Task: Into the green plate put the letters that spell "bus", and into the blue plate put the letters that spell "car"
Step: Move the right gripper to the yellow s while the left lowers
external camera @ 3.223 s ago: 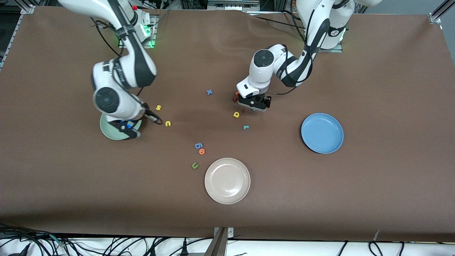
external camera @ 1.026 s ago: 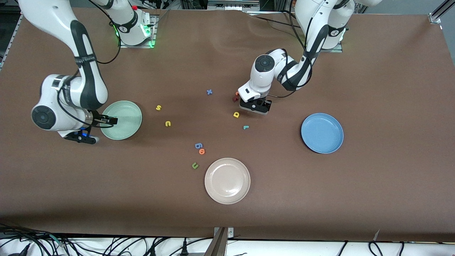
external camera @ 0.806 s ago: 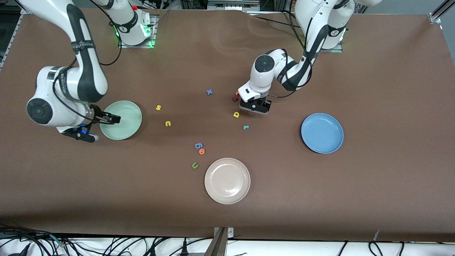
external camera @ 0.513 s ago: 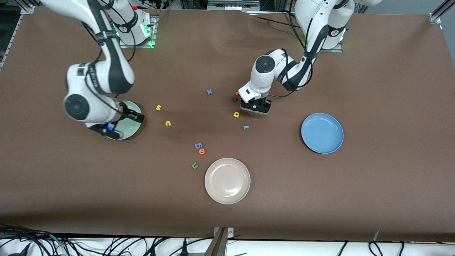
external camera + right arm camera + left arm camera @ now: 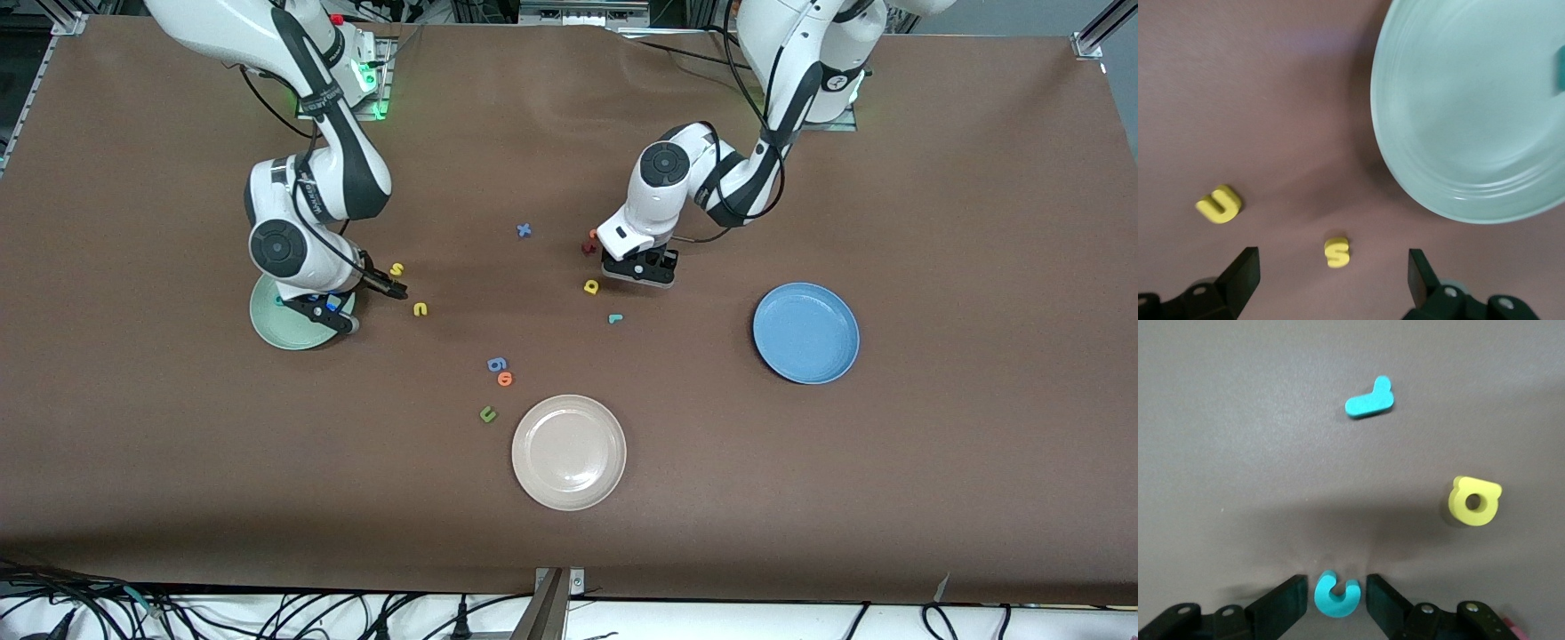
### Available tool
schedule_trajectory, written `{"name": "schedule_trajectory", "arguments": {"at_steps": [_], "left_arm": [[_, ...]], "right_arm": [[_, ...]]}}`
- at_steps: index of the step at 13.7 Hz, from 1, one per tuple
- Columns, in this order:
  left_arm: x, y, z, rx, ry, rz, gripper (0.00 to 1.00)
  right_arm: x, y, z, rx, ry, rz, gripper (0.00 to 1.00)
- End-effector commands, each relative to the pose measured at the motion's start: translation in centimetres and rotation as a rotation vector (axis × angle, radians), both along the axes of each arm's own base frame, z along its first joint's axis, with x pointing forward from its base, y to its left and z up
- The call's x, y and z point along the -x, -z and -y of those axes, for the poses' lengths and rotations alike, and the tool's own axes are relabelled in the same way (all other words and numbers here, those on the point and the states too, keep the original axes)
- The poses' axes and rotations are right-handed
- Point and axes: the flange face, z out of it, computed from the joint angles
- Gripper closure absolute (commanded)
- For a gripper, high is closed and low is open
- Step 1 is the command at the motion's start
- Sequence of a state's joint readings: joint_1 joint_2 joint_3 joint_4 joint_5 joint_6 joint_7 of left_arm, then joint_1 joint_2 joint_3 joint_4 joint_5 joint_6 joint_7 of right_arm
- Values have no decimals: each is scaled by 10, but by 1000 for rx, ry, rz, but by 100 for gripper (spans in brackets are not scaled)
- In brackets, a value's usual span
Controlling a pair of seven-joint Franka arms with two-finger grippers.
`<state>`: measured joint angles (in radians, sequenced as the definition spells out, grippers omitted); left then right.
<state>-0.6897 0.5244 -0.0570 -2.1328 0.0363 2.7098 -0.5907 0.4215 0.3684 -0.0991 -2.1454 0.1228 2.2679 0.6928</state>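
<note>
Beige plate [image 5: 569,452] nearest the worktop's front edge, mid-length; olive "u" [image 5: 487,413] just beside it; blue "6" [image 5: 497,364] and orange "o" [image 5: 505,379] touching, slightly farther; blue plate [image 5: 805,332] toward the left arm's end, bare; green plate [image 5: 276,325] toward the right arm's end, a teal letter [image 5: 1560,69] inside it; right hand [image 5: 1331,277] spread wide, low over the rim and the yellow "s" [image 5: 396,268]; yellow "u" [image 5: 420,308] beside it; teal "r" [image 5: 614,317] and yellow "a" [image 5: 591,286] mid-worktop; left hand [image 5: 1336,603] narrowed around the teal "c" [image 5: 1336,594], contact not discernible; red letters [image 5: 589,243] and blue "x" [image 5: 524,230] farther back.
</note>
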Motion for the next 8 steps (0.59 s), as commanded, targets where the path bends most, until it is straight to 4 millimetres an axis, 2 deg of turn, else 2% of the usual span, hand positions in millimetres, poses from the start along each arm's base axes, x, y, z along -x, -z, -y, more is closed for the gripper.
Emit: {"name": "schedule_trajectory", "arguments": {"at_steps": [1, 3, 8], "left_arm": [[-10, 0, 11, 13, -19, -9, 50], [-11, -1, 12, 15, -18, -7, 51], [-9, 1, 10, 11, -14, -11, 52]], "right_arm": [[18, 10, -9, -8, 45, 28, 2], [24, 12, -19, -10, 45, 25, 2], [37, 27, -13, -8, 33, 33, 5]]}}
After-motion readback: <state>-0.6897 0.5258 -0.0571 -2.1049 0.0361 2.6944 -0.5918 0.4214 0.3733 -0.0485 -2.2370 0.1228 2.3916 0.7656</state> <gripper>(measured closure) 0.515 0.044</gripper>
